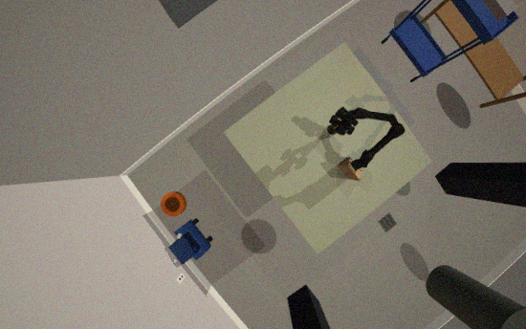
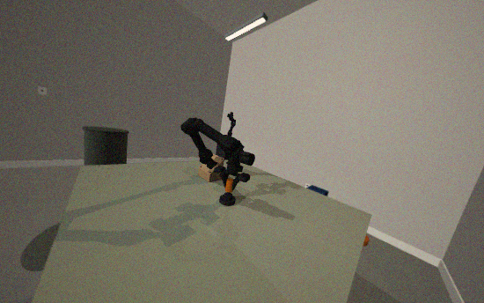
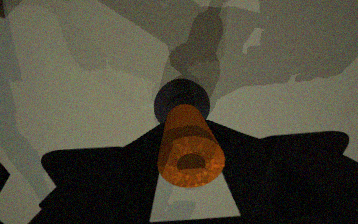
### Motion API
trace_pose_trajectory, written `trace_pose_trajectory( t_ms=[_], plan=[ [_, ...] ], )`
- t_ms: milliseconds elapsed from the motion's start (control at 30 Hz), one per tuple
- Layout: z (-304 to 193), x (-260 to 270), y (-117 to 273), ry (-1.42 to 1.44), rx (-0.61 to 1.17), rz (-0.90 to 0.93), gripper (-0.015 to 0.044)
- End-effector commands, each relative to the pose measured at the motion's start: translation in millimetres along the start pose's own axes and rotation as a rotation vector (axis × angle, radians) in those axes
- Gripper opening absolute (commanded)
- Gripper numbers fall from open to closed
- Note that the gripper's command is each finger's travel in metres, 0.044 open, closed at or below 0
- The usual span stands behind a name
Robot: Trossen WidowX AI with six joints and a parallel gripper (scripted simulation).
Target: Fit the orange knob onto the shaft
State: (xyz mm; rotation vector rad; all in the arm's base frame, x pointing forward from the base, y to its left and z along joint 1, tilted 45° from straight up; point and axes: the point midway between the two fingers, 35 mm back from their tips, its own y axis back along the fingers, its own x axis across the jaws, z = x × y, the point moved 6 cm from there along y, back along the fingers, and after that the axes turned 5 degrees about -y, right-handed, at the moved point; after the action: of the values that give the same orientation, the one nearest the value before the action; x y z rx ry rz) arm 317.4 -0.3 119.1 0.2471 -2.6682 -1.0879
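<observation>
The orange knob [image 1: 336, 127] [image 2: 229, 187] [image 3: 184, 119] is held between the fingers of my gripper [image 2: 229, 181] [image 3: 184, 125], which is shut on it. In the wrist view its near end shows a hole with one flat side. The dark round pedestal [image 2: 227, 200] [image 3: 169, 97] stands on the table right at the knob's far end. In the exterior view the knob is above the pedestal, leaning slightly, its lower end at or very near the pedestal's top. The shaft is hidden, so I cannot tell how far the knob is on it or whether the flats line up.
The pale green table [image 1: 316, 230] [image 2: 255, 264] carries the arm. A light wooden block [image 1: 350, 169] [image 2: 208, 173] is beside the arm's base. Arm shadows cross the table. Blue chairs [image 1: 418, 45], a wooden bench [image 1: 502, 72] and an orange pot [image 1: 182, 204] are away from the table.
</observation>
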Motion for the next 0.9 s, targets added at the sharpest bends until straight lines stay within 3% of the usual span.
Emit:
trace_pose_trajectory(
  t_ms=[0, 867],
  plan=[
    [0.0, -0.3, 0.3, 0.124, 0.002, -0.001, 0.0],
    [0.5, -0.5, 0.5, 0.135, 0.002, -0.001, 0.0]
  ],
)
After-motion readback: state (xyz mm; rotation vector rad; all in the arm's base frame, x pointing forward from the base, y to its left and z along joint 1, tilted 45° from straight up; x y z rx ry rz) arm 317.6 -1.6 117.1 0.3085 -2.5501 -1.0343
